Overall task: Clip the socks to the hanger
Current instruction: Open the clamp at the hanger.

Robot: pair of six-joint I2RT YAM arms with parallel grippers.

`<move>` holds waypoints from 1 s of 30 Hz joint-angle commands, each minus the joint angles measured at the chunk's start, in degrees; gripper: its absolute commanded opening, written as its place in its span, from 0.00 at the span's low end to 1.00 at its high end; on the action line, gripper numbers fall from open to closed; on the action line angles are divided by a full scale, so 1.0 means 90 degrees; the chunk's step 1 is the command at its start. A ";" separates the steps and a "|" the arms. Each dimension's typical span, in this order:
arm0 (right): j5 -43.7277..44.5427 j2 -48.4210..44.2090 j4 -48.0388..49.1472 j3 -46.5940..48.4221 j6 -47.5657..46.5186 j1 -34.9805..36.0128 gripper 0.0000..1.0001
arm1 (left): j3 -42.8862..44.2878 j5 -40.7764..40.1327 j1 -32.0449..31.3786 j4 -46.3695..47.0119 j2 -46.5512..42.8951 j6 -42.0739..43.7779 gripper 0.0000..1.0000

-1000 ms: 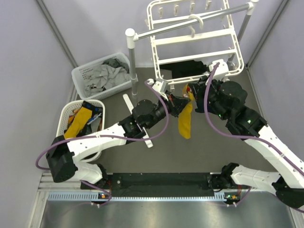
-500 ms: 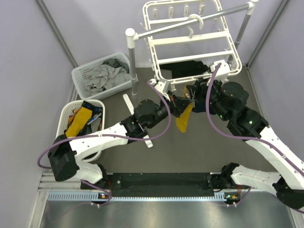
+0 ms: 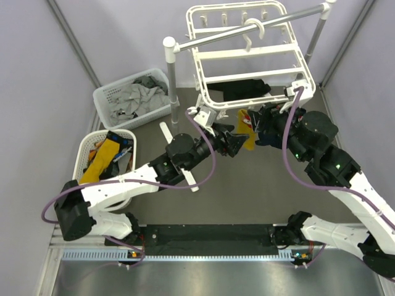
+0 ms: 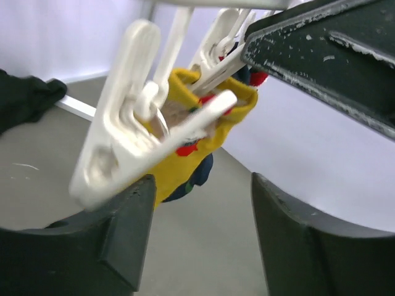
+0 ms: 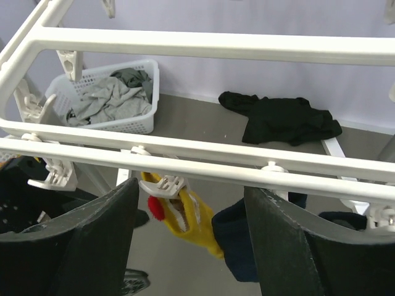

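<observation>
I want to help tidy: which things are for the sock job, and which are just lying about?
For the job: hanger, clip, yellow sock, navy sock, basket of socks.
Lying about: basket of grey cloths, black garment, grey pole rack.

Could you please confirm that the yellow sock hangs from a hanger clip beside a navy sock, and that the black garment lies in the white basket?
Not quite: the black garment lies on the grey surface outside the white basket, which holds pale grey cloths, as the right wrist view shows. The yellow sock does hang from a clip of the hanger beside a navy sock.
</observation>
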 commanded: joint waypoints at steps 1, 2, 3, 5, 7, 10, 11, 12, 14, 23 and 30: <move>0.0260 -0.0277 0.0147 -0.0102 -0.0157 -0.0037 0.68 | -0.0201 -0.0115 -0.0019 0.0251 -0.0649 0.0733 0.78; 0.0308 -0.0297 0.0118 -0.0141 -0.0177 -0.0037 0.68 | -0.0182 -0.0106 -0.0028 0.0143 -0.0717 0.0850 0.80; 0.0338 -0.0316 0.0108 -0.0151 -0.0187 -0.0037 0.68 | -0.0173 -0.0115 -0.0029 0.0045 -0.0766 0.1016 0.82; 0.0425 -0.0394 0.0089 -0.0239 -0.0236 -0.0037 0.68 | -0.0211 -0.0105 -0.0029 -0.0082 -0.0952 0.1163 0.85; 0.0465 -0.0434 0.0079 -0.0317 -0.0284 -0.0027 0.69 | -0.0347 -0.0134 -0.0019 -0.0073 -0.1117 0.1427 0.85; 0.0533 -0.0482 0.0040 -0.0347 -0.0324 -0.0037 0.69 | -0.0455 -0.0291 -0.0029 -0.0024 -0.1216 0.1769 0.88; 0.0524 -0.0483 0.0040 -0.0356 -0.0324 -0.0037 0.69 | -0.0446 -0.0301 -0.0029 -0.0043 -0.1226 0.1837 0.88; 0.0523 -0.0492 0.0050 -0.0356 -0.0333 -0.0037 0.69 | -0.0417 -0.0281 -0.0029 -0.0082 -0.1216 0.1993 0.89; 0.0504 -0.0502 0.0059 -0.0376 -0.0353 -0.0027 0.70 | -0.0368 -0.0233 -0.0019 -0.0044 -0.1158 0.2256 0.89; 0.0426 -0.0580 0.0118 -0.0425 -0.0373 -0.0027 0.70 | -0.0485 -0.0847 -0.0029 0.0825 -0.0806 0.3165 0.88; 0.0455 -0.0707 0.0177 -0.0581 -0.0411 -0.0027 0.71 | -0.0358 -0.1277 -0.0136 0.1235 -0.0484 0.3858 0.92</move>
